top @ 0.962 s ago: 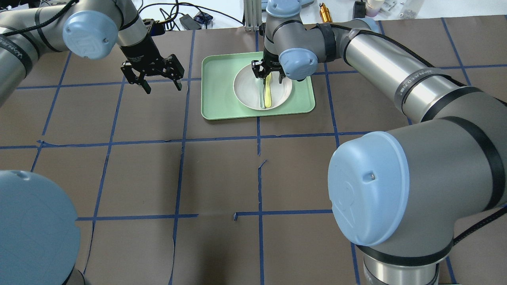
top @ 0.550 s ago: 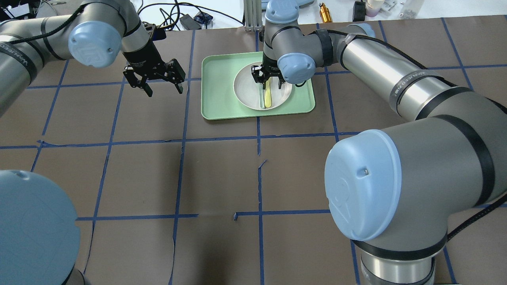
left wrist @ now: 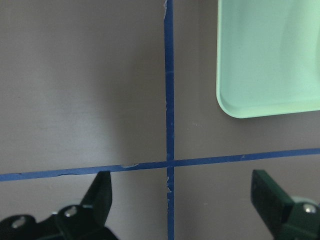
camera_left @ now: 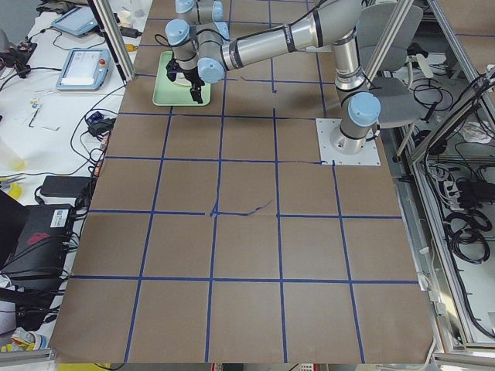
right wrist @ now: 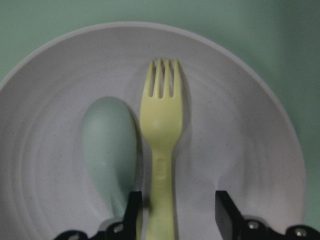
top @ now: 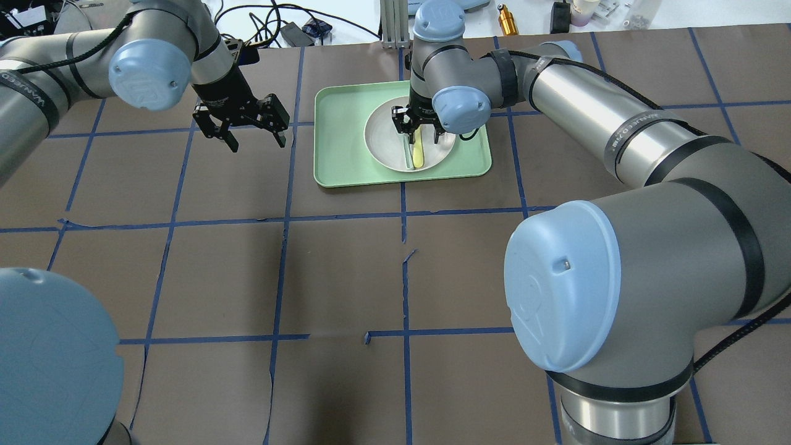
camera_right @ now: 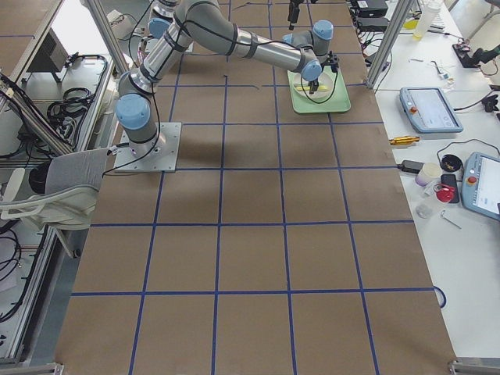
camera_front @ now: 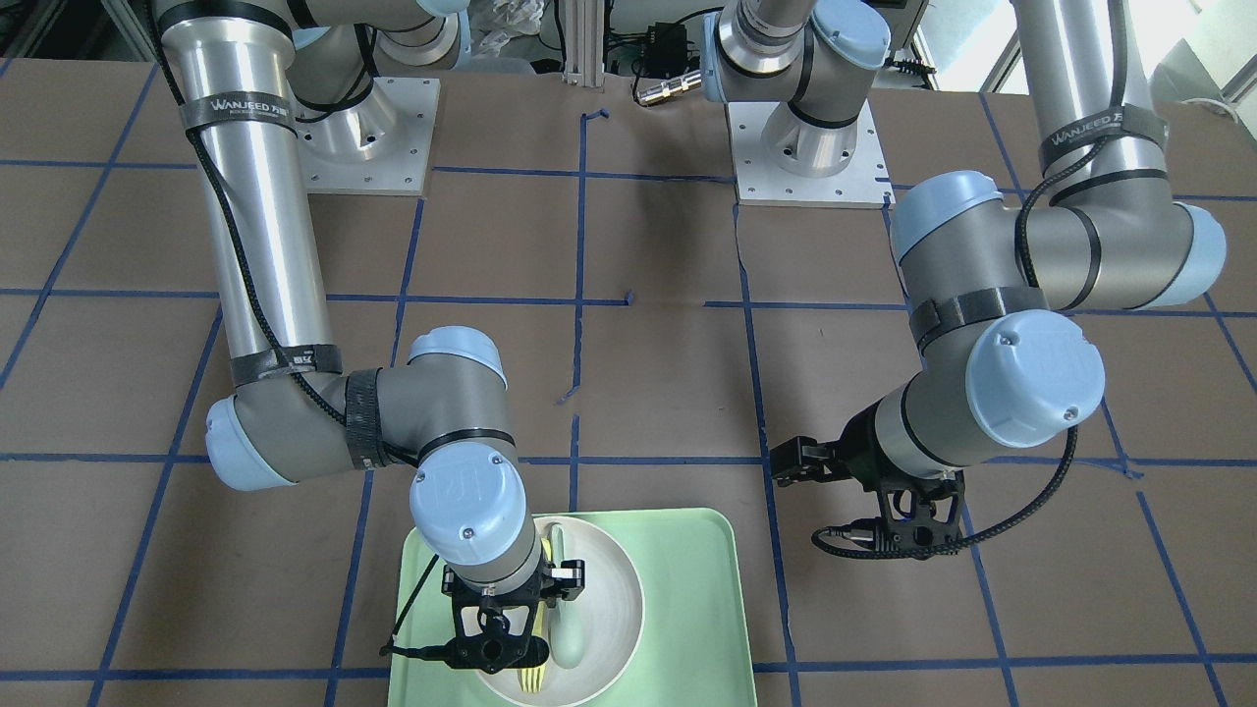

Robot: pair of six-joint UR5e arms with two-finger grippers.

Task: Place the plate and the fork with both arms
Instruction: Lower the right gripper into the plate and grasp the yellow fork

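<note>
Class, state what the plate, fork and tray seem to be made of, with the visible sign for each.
The plate: likely matte off-white plastic; faint speckles and moulded concentric rings.
The fork: probably yellow-green plastic; one-piece, dull sheen, moulded slot in the handle.
The tray: seemingly mint-green plastic; uniform colour, rounded rim, soft gloss.

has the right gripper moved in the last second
Yes. In the overhead view the right gripper has shifted from the far rim of the plate toward its middle, and now straddles the fork.
</note>
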